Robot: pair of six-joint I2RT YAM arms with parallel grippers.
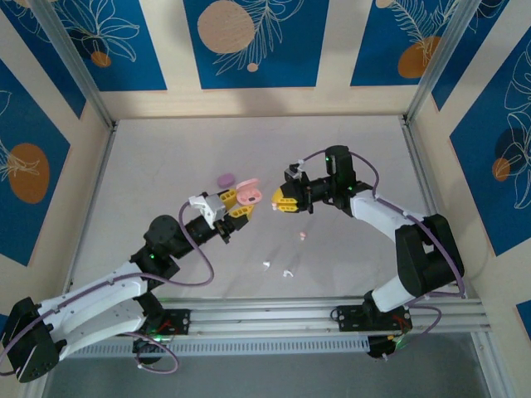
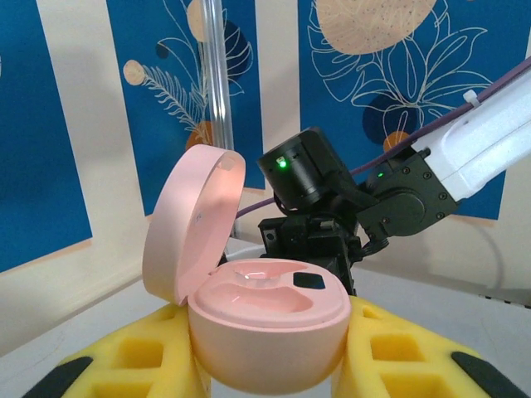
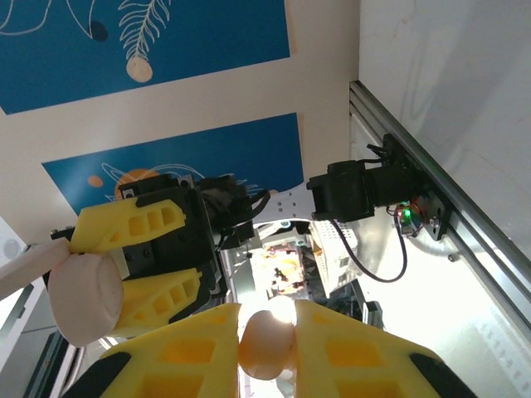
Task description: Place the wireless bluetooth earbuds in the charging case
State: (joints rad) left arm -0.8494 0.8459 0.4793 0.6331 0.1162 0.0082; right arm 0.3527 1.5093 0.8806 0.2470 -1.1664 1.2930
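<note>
Closest to the left wrist camera, the pink case [image 2: 265,319] is sitting between the yellow fingers [image 2: 124,369] of the left gripper [image 2: 265,373], which is clamping it on both sides. Its lid [image 2: 192,225] is standing open, tilting up at the left (the hinge is on that side), and the hollow inside is facing upward. I cannot tell if something is lying in it.

In the right wrist view, the right gripper [image 3: 265,332] is pinching a pink bud [image 3: 265,348] between its two yellow fingertips, so it is closed on the bud. From above, this gripper is hanging over the table [image 1: 166,157] just beside the open case, on its right, and the two are not touching.

A lilac case [image 1: 226,179] is lying on the table just behind the pink one. Three more buds [image 1: 288,272] are lying loose on the table, nearer to the arm bases: one pinkish (a little apart from the others) and two white ones near each other.
</note>
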